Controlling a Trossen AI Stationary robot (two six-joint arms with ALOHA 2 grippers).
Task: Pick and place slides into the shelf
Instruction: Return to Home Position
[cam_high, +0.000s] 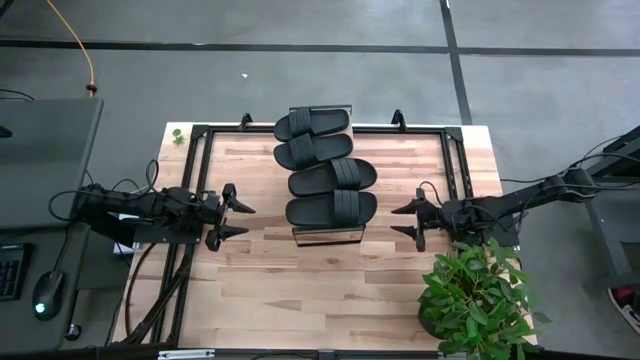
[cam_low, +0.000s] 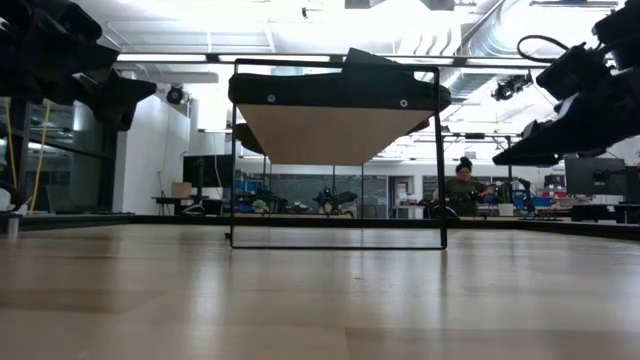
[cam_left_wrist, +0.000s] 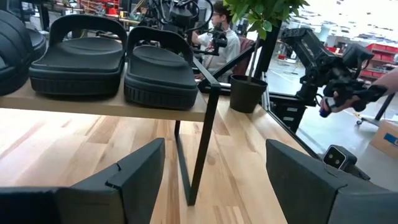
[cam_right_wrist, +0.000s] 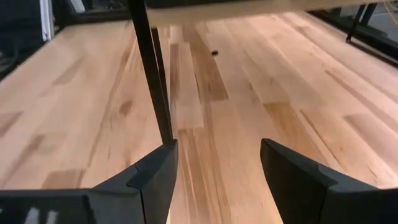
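Note:
Several black slides (cam_high: 328, 165) lie side by side, soles down, on the shelf's light wood top (cam_high: 325, 236); its thin black legs stand on the table. The left wrist view shows the nearest slide (cam_left_wrist: 160, 68) at the plank's end, above a black leg (cam_left_wrist: 200, 146). My left gripper (cam_high: 238, 219) (cam_left_wrist: 214, 171) hovers open left of the shelf's near end. My right gripper (cam_high: 405, 220) (cam_right_wrist: 219, 168) hovers open to its right, facing a shelf leg (cam_right_wrist: 152, 71). In the low view the shelf (cam_low: 338, 130) stands mid-table between both arms.
A potted plant (cam_high: 478, 295) stands at the table's near right corner, close to my right arm. Bare tabletop (cam_high: 300, 290) stretches in front of the shelf. A black frame (cam_high: 200, 150) runs round the table's far part. A person (cam_low: 462, 188) sits in the room behind.

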